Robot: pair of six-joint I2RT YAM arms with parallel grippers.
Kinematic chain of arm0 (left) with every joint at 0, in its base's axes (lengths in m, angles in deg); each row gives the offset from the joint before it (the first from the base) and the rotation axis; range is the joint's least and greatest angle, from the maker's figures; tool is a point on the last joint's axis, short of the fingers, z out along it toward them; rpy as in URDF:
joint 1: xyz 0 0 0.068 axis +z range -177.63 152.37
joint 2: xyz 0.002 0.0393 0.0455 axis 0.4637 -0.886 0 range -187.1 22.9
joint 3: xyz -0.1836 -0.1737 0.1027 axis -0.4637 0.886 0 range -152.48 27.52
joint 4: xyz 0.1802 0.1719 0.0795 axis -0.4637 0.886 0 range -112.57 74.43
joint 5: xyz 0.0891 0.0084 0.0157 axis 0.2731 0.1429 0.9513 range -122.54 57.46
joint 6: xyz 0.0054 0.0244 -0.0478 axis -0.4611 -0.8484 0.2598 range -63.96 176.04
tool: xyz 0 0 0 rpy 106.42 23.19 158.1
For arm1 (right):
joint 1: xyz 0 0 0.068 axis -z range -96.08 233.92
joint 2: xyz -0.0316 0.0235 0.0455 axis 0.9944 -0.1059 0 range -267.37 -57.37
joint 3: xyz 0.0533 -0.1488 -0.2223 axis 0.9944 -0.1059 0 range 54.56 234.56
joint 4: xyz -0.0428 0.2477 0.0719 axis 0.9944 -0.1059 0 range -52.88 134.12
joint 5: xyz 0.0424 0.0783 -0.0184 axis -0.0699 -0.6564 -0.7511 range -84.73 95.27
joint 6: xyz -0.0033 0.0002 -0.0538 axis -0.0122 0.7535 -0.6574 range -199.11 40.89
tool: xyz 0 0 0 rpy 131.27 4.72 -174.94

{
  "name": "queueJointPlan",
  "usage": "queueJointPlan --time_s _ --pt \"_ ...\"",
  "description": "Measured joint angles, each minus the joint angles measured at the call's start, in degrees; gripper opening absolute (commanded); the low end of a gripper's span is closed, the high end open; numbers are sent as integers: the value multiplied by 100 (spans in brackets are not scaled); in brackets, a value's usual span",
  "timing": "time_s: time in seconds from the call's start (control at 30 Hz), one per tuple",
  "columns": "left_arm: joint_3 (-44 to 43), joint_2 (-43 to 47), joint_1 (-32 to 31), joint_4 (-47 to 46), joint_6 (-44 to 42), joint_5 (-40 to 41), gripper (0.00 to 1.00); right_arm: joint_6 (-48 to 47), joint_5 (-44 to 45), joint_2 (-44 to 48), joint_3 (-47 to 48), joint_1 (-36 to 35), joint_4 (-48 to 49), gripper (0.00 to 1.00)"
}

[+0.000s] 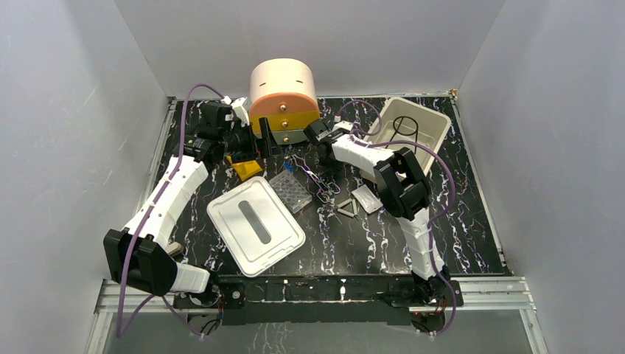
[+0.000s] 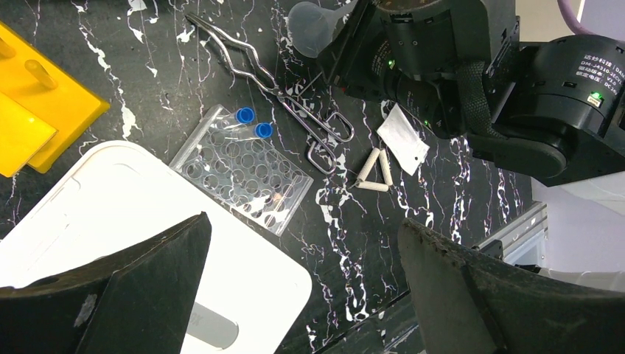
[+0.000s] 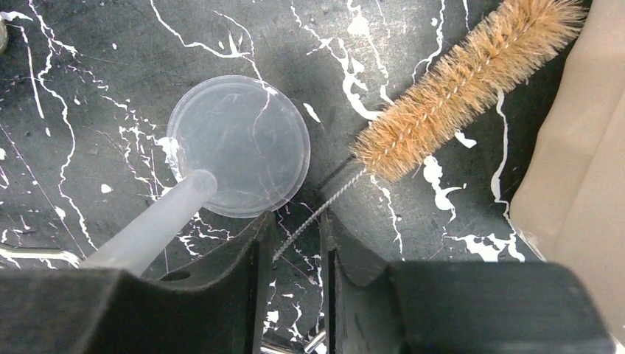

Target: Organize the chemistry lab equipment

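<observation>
My right gripper is low over the table, its jaws narrowly open with the twisted wire handle of the small brush lying between them. A clear funnel lies just left of the fingers. My left gripper hangs wide open and empty above the white lid. Below it lie the clear well plate, two blue-capped tubes, metal tongs, the white triangle and the yellow rack.
The round peach-orange-yellow drawer unit stands at the back centre. The white bin sits at the back right, close to the brush. The grey-slotted lid lies front centre. Grey walls enclose the table.
</observation>
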State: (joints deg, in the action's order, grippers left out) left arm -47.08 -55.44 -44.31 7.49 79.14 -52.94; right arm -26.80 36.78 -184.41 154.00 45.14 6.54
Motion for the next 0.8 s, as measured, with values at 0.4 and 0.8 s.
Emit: queueJointPlan --time_s 0.4,0.8 --pt "0 9 0 2 -7 -4 98 4 131 35 -85 -31 39 4" --pt "0 46 0 4 -17 -2 98 -160 153 575 -243 -35 31 0"
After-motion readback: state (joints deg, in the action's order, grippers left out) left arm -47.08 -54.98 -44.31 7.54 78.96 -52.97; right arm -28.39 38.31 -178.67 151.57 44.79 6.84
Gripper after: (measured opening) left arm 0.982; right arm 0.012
